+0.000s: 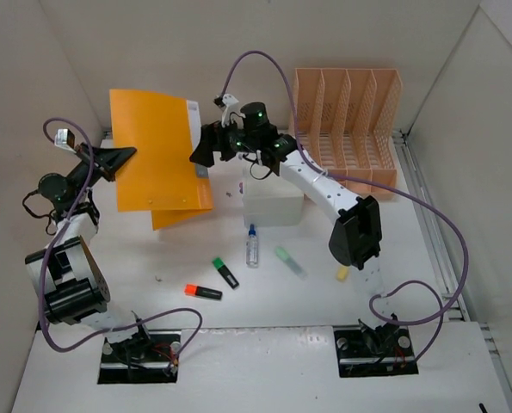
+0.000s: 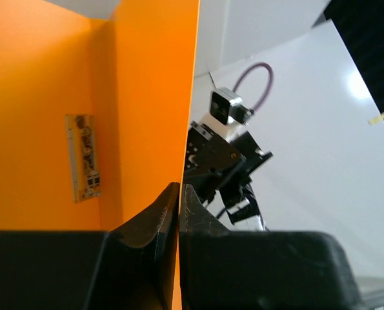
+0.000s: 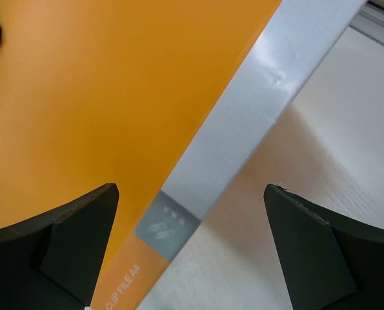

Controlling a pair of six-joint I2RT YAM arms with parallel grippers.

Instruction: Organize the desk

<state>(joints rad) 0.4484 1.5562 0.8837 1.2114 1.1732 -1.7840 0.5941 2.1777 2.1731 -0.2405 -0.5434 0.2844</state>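
Orange folder (image 1: 157, 159) over the worktop (image 1: 264, 301).
Your left jaws clench its left edge; your right jaws stand released at its grey spine.

This looks like a robot lab, made up to look like an office desk. The desk (image 1: 264, 311) is a big flat white top with plain white walls (image 1: 195, 43) all around it, like the inside of a box. Two robot arms (image 1: 66, 267) are bolted to its near edge on black plates (image 1: 139, 351), and purple cables (image 1: 449, 232) loop from them. The things here are office things: an orange folder (image 1: 157, 163) with "CLIP FILE A4" printed on it, a peach file rack (image 1: 346, 120), marker pens (image 1: 225, 273), a small bottle (image 1: 252, 246) and a white box (image 1: 273, 206)
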